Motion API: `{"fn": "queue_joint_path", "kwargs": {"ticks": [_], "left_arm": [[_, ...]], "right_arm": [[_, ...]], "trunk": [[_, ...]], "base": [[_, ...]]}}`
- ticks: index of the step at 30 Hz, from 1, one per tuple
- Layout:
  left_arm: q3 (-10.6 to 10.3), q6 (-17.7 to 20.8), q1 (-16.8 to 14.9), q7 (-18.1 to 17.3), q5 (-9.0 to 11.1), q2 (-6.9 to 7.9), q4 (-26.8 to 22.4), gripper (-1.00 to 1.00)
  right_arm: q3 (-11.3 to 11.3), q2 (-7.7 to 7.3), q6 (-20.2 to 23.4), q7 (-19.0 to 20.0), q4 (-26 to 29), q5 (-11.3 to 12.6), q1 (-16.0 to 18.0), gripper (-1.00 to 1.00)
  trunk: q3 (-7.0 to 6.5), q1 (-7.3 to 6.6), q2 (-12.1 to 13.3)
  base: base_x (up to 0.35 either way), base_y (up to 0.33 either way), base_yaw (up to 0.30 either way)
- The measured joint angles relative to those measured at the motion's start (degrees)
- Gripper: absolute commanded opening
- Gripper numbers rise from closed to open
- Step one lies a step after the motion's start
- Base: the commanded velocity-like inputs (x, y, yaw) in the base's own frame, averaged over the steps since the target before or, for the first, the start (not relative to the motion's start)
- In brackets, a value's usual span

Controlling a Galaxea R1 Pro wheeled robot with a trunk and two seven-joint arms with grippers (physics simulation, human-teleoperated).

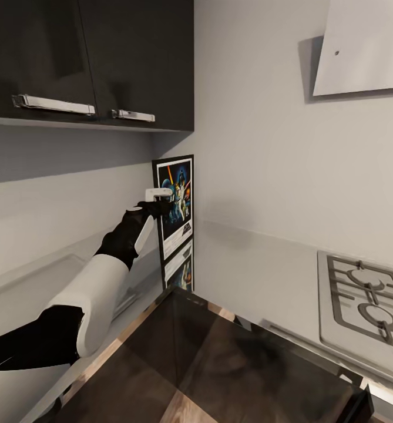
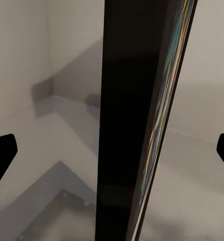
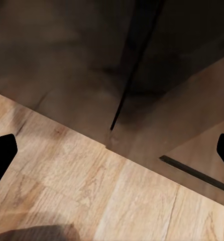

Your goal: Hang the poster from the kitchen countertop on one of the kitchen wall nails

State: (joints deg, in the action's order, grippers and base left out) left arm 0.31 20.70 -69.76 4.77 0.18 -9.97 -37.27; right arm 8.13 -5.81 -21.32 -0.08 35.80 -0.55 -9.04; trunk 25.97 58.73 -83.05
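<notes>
Nearest the head camera, dark glossy cabinet fronts (image 1: pixel 231 364) meet at an inner corner, with a strip of wood floor (image 1: pixel 184 411) below them. The right wrist view looks down on the same glossy fronts and the wood planks (image 3: pixel 92 196); the right tool (image 3: pixel 112 150) has its two dark fingertips (image 3: pixel 1 155) spread wide at the frame edges, with nothing between them.

From the lower left of the head view the left arm (image 1: pixel 96 294), white over black, reaches across the grey tabletop (image 1: pixel 261 264) toward the corner. The left tool (image 1: pixel 161 202) is up against the left edge of the poster (image 1: pixel 175 202). In the left wrist view its fingertips (image 2: pixel 2 150) stand far apart, and the poster (image 2: pixel 127 125) rises edge-on in the gap between them, a dark slab with a sliver of colour along one side. Neither fingertip touches it there, so the tool is open around the poster, not pinching it.

The poster stands upright on the tabletop in the inner corner, close against the wall on the right: black frame, white border, bright figures on dark blue. Its mirror image (image 1: pixel 180 270) lies on the tabletop below it.

To the right sits the gas hob (image 1: pixel 366 305). Above are dark wall cabinets (image 1: pixel 90 59) with chrome handles (image 1: pixel 54 104), and a pale hood (image 1: pixel 360 47).
</notes>
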Motion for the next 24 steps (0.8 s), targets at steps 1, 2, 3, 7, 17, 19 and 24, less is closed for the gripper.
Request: {"fn": "queue_joint_path", "kwargs": {"ticks": [1, 2, 3, 7, 17, 19, 24], "left_arm": [[0.0, 0.0, 0.0, 0.0, 0.0, 0.00, 0.0, 1.00], [0.0, 0.0, 0.0, 0.0, 0.0, 0.00, 0.0, 1.00], [0.0, 0.0, 0.0, 0.0, 0.0, 0.00, 0.0, 1.00], [0.0, 0.1, 0.0, -0.5, 0.0, 0.00, 0.0, 1.00], [-0.1, 0.7, 0.0, -3.5, 0.0, 0.00, 0.0, -1.00], [0.0, 0.6, 0.0, -3.5, 0.1, 0.00, -0.2, -1.00], [0.1, 0.6, 0.0, -3.6, 0.1, 0.00, -2.6, -1.00]], "right_arm": [[0.0, 0.00, 0.0, 0.0, 0.0, 0.0, 0.0, 1.00], [0.0, 0.00, 0.0, 0.0, 0.0, 0.0, 0.0, 1.00], [0.0, 0.00, 0.0, 0.0, 0.0, 0.0, 0.0, 1.00], [0.0, 0.00, 0.0, 0.0, 0.0, 0.0, 0.0, 1.00], [0.0, 0.00, 0.0, 0.0, 0.0, 0.0, 0.0, 1.00], [0.0, 0.00, 0.0, 0.0, 0.0, 0.0, 0.0, 1.00], [-0.1, 0.00, 0.0, 0.0, 0.0, 0.0, 0.0, 1.00]], "trunk": [[0.00, 0.00, 0.0], [0.00, 0.00, 0.0], [0.00, 0.00, 0.0], [0.00, 0.00, 0.0], [0.00, 0.00, 0.0], [0.00, 0.00, 0.0], [0.00, 0.00, 0.0]], "base": [[0.002, 0.000, 0.000], [0.001, 0.000, 0.000], [0.001, 0.000, 0.000], [0.000, 0.000, 0.000], [0.000, 0.000, 0.000], [0.000, 0.000, 0.000], [0.000, 0.000, 0.000]]}}
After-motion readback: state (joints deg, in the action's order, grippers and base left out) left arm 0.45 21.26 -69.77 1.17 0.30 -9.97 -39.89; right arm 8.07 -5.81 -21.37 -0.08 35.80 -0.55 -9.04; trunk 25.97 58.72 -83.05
